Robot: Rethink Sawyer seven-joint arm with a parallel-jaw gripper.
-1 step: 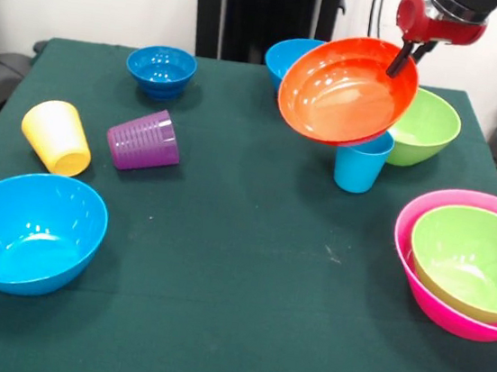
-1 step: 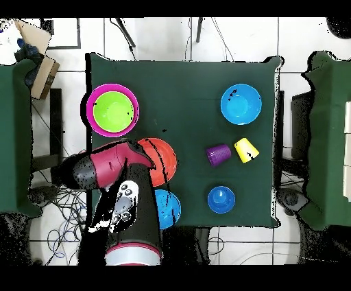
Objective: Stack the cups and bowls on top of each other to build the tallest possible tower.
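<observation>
One rim pinch is all that carries the glossy orange plastic bowl [image 1: 346, 89]; the hand [image 1: 402, 61] has its dark fingers closed on the bowl's upper edge, and the bowl hangs tilted, its hollow turned toward the front camera, clear of the bench [image 1: 221, 264]; a grip that far off centre could let the bowl swing or slip out if the arm moves sharply. Just below its lower edge stands the small light blue plastic tumbler [image 1: 360, 168], upright with its mouth up; a careless descent could clip it and knock it over. Behind the tumbler sits a lime green plastic bowl [image 1: 428, 126], and a light blue bowl [image 1: 287, 56] is partly hidden at the far side; either could be nudged by the swinging rim. Further out, a second lime green bowl [image 1: 475, 261] already nests in the large pink bowl [image 1: 418, 279], probably the likeliest base; set down tilted, the orange one may seat crooked. The yellow tumbler [image 1: 57, 135] and ribbed purple tumbler [image 1: 143, 140] lie on their sides and may roll; a small dark blue bowl [image 1: 161, 70] and another light blue bowl [image 1: 27, 231] stand well apart.
</observation>
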